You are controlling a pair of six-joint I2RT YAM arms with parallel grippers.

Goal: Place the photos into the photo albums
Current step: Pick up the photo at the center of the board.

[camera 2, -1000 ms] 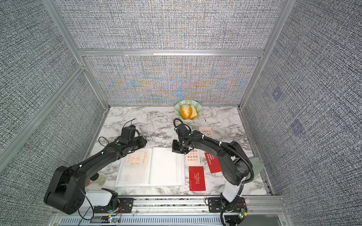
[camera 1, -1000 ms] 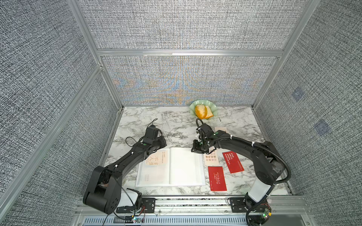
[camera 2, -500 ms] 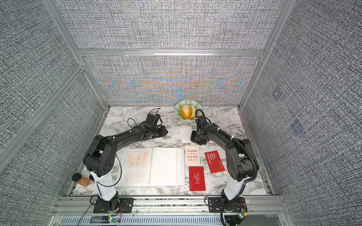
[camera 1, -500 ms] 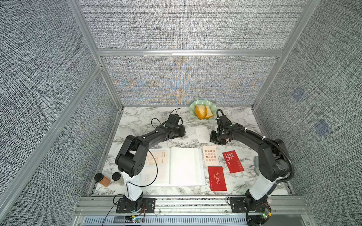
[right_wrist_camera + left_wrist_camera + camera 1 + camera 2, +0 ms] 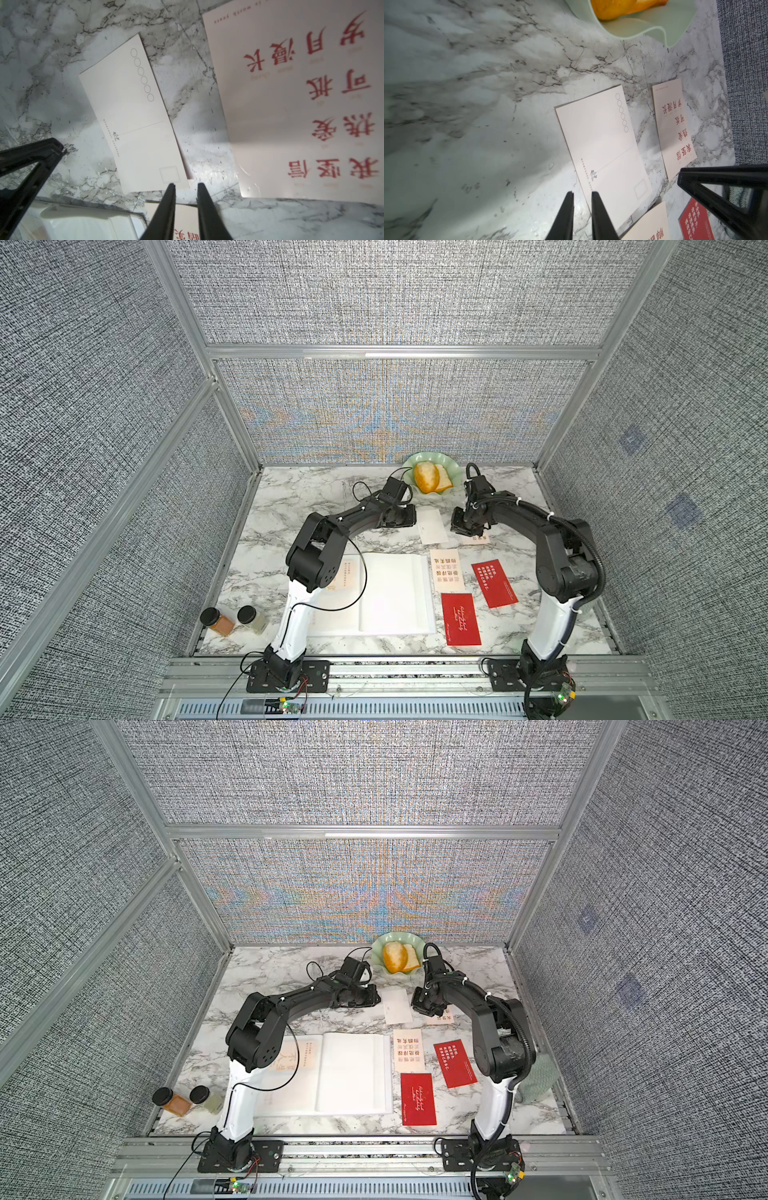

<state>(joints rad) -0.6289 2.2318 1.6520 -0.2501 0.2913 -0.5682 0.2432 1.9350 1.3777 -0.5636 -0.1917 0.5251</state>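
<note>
Both arms stretch across the table (image 5: 299,506), left gripper (image 5: 582,194) and right gripper (image 5: 186,186) narrowly parted, empty, flanking the white card (image 5: 432,526); only wrist views reveal its printed circles; album (image 5: 390,597) lies open nearer

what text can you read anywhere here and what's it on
"我坚信 热爱 可抵 岁月漫长": red characters on the cream card
"worth years": small print at that card's edge, start cut off
Too small: fine print on the white postcard
Too small: lettering on the red cards, second cream card, card in the album
</note>
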